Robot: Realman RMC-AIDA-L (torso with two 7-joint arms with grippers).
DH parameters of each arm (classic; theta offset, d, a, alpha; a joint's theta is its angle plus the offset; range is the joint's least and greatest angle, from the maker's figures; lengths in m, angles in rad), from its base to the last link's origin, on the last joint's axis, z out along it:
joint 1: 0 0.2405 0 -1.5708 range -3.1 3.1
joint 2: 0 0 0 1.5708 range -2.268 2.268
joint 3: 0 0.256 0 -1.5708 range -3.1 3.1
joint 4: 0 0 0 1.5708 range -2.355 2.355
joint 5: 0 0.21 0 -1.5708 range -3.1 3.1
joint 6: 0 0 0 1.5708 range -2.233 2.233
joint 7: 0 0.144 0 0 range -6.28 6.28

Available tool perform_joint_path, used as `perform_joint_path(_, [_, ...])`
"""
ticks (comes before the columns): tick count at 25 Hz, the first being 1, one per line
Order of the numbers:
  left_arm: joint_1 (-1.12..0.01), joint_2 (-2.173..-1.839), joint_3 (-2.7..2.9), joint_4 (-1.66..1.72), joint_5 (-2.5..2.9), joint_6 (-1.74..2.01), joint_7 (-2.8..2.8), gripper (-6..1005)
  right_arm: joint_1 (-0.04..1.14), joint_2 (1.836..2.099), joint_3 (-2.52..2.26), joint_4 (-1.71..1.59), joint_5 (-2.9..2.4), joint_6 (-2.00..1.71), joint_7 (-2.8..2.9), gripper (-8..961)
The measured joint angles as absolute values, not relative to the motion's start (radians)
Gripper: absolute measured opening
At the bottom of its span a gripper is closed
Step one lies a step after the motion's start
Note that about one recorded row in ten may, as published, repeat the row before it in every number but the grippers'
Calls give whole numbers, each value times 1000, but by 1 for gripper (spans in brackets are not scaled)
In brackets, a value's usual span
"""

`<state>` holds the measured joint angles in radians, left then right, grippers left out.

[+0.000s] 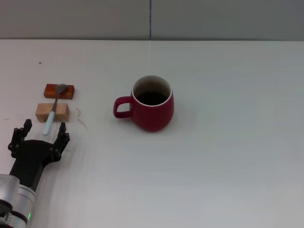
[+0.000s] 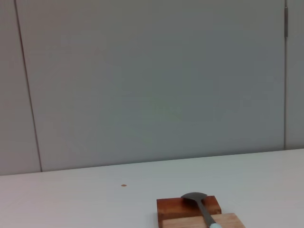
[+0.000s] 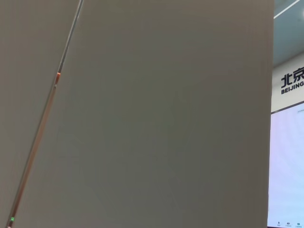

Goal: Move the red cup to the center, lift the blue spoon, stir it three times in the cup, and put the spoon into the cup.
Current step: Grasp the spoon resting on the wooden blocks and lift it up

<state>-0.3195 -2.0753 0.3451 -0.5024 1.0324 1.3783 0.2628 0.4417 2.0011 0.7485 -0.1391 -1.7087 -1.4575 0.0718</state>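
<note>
Left pincer (image 1: 42, 128) spread wide, blue spoon (image 1: 53, 108) just ahead between my fingers, propped on two wooden blocks (image 1: 53, 112). Light, slippery; I'd pinch mid-handle.

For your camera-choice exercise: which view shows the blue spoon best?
The head view: the whole blue spoon lies across two wooden blocks. The left wrist view catches only its grey bowl and neck; the right wrist view shows none of it.

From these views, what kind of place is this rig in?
Probably an indoor lab or demo room: a plain white table before grey wall panels, with a staged red cup, and a wall sign reading "BEIJING" beside a large screen.
</note>
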Motion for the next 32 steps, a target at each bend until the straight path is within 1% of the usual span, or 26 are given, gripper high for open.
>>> perform_joint_path(6, [-337,-2077,345,-482,1032,1355,255,837,429,2008,749,-140,-1703,-1478,71,679])
perform_joint_path(14, [-359,-2078,345,-479,1032,1339,255,832,426,2009,749,-140,-1698,-1480,71,678])
perform_joint_path(24, [-378,-2079,331,-482,1032,1327,253,709,425,2011,749,-141,-1698,-1480,70,678])
perform_joint_path(32, [-371,-2079,320,-487,1032,1327,261,701,423,2011,749,-143,-1698,-1480,70,679])
